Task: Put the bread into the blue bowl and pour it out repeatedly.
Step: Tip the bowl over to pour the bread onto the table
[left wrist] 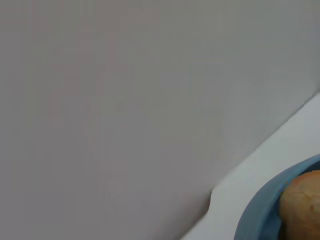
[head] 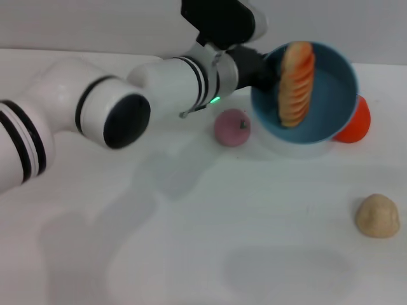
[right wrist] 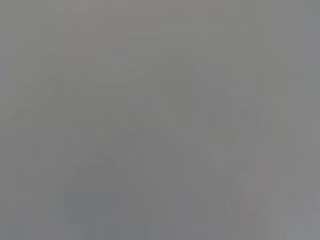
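Blue bowl (head: 331, 95) tilted, bread (head: 297, 82) inside

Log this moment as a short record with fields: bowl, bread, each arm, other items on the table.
bowl: blue bowl tipped steeply, opening facing the camera, lifted above the table
bread: bread lying inside the tilted bowl, ridged side showing
left arm: left gripper at the bowl's rim, holding it
right arm: not in view
other items: pink round fruit beside the bowl; orange object behind it; tan lump nearer the camera
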`<action>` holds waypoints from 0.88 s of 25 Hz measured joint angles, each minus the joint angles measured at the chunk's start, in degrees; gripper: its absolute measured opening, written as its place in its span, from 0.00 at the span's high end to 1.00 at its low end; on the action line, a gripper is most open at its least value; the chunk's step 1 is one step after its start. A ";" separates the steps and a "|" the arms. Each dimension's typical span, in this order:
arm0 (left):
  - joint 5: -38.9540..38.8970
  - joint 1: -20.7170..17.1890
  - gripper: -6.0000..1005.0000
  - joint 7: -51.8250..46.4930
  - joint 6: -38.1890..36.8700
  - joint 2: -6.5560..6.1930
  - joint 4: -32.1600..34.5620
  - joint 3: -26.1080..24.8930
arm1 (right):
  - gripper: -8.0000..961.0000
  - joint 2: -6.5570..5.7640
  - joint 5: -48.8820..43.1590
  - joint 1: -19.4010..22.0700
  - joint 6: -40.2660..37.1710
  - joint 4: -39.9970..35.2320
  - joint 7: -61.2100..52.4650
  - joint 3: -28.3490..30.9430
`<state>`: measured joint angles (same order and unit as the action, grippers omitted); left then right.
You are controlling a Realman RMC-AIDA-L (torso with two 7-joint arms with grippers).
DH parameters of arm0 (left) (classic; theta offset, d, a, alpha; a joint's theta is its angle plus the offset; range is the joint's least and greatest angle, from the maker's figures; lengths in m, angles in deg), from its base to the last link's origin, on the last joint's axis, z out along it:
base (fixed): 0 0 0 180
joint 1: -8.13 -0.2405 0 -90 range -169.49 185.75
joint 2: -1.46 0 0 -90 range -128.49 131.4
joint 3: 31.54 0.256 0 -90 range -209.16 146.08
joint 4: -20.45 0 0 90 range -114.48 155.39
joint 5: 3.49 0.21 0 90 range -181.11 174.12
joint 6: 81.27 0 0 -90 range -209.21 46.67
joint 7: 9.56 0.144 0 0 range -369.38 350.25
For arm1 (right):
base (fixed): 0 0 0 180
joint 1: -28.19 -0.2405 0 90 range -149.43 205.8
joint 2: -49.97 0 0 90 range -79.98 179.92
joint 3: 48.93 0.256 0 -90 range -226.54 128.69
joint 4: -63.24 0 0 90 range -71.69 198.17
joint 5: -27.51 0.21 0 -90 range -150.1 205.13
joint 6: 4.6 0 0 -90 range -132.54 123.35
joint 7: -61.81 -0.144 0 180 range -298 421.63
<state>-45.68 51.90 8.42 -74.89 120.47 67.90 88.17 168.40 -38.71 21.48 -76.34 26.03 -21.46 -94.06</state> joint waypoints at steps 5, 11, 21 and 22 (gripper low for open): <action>0.00 -0.18 0.99 0.98 -11.32 0.07 -2.76 4.64 | 0.47 -0.03 0.00 0.51 -0.20 0.12 0.02 0.26; -0.32 0.29 1.00 0.69 -20.58 0.08 -8.28 5.99 | 0.47 -0.04 0.00 0.72 -0.32 1.85 0.04 0.29; -0.54 0.44 1.00 0.33 -26.35 0.08 -12.69 6.10 | 0.48 0.00 -1.17 0.42 -2.37 2.41 0.05 -0.40; -0.54 0.43 1.00 0.33 -26.44 0.08 -12.90 6.10 | 0.48 0.01 -1.51 0.21 -2.89 2.37 0.11 -0.40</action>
<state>-46.22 52.33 8.75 -101.33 120.55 55.00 94.27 168.41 -40.23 21.69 -79.23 28.39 -21.36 -94.46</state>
